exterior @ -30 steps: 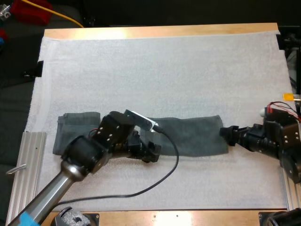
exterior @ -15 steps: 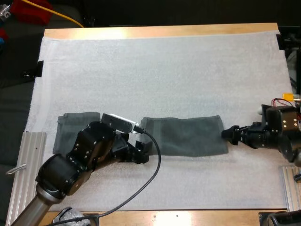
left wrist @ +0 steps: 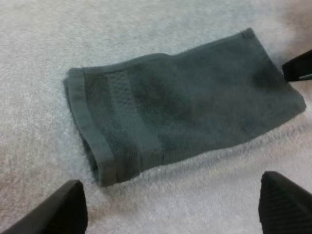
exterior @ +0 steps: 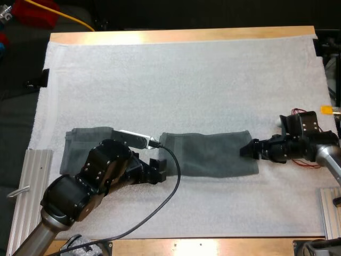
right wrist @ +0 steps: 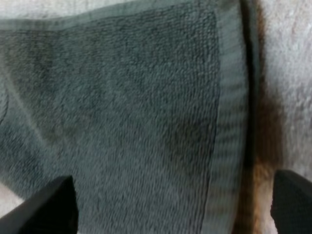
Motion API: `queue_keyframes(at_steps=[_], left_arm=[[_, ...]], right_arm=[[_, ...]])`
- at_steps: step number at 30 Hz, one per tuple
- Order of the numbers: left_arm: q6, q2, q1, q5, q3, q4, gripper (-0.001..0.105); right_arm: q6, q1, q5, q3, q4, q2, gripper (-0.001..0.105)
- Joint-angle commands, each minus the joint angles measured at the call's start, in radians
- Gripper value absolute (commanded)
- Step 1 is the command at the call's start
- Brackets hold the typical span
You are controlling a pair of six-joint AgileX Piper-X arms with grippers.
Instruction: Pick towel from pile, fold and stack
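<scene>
Towel (exterior: 208, 153), dark grey-green and folded into a long flat strip, lies across the middle of the white mat (exterior: 186, 80) that covers the wooden counter (exterior: 181, 36). Seen from the high view, its long sides run left to right, and it sits nearer the mat's near side than its far side. The left wrist view shows a hem and a woven band at the towel's left end, where the folded layers are slightly open.

A second towel (exterior: 80, 143) of the same colour lies flat on the mat to the left of the first. Its near right part is hidden beneath my left arm (exterior: 90, 184), but a gap of bare mat can be seen between the two towels.

The left jaws sit high over the mat just beside the near left corner of the middle towel. They are spread: in the left wrist view the two black fingers (left wrist: 58, 209) stand wide apart over bare mat, clear of the cloth.

The right jaws are at the towel's right end, pointing along it towards the left. They too are spread, and their fingers (right wrist: 51, 204) straddle the hemmed edge, one over the cloth and the other over the mat beyond it. Whether they touch the cloth cannot be told.
</scene>
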Motion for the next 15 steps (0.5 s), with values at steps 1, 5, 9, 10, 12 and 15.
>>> queue_keyframes(at_steps=[1,5,9,10,12,15], left_arm=[[-0.021,-0.005,-0.001,-0.024,-0.003,-0.004,0.07],[-0.023,-0.005,-0.001,-0.029,-0.003,-0.006,0.07],[-0.023,-0.005,-0.001,-0.029,-0.003,-0.006,0.07],[-0.023,-0.005,-0.001,-0.029,-0.003,-0.006,0.07],[-0.023,-0.005,-0.001,-0.029,-0.003,-0.006,0.07],[-0.023,-0.005,-0.001,-0.029,-0.003,-0.006,0.07]], right_arm=[[-0.011,-0.005,-0.012,-0.018,-0.011,0.014,0.078],[0.005,-0.005,0.0,-0.03,-0.046,0.064,0.078],[0.027,-0.005,-0.014,-0.03,-0.065,0.106,0.078],[0.027,-0.005,-0.03,-0.03,-0.064,0.12,0.078],[0.027,-0.005,-0.065,-0.03,-0.062,0.139,0.078],[0.03,-0.005,-0.121,-0.03,-0.062,0.164,0.078]])
